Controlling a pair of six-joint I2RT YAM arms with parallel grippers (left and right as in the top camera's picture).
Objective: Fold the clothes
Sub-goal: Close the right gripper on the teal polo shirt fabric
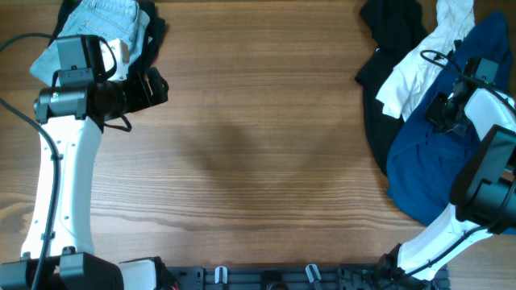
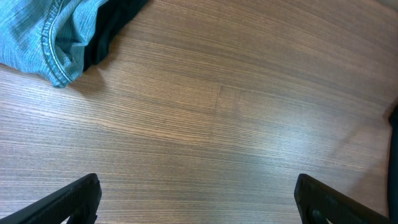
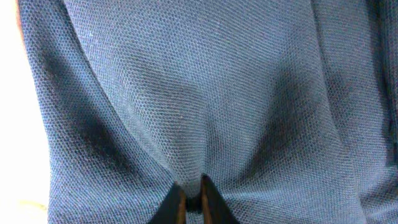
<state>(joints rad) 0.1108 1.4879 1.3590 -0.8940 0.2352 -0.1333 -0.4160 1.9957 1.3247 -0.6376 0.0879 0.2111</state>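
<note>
Left gripper (image 1: 160, 87), upper left of overhead view, fingers spread wide; right gripper (image 3: 193, 200), at right edge, fingers pinched together.

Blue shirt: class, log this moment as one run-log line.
right pincer: shut on blue shirt | left pincer: open, over table | fold: not started

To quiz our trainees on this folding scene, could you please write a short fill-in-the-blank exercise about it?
1. The right gripper is ___ on the deep-blue shirt.
2. The left gripper hangs ___ above the bare wooden table.
3. The light-blue denim garment lies at the table's far ___ corner.
Missing words: shut; open; left.
</note>
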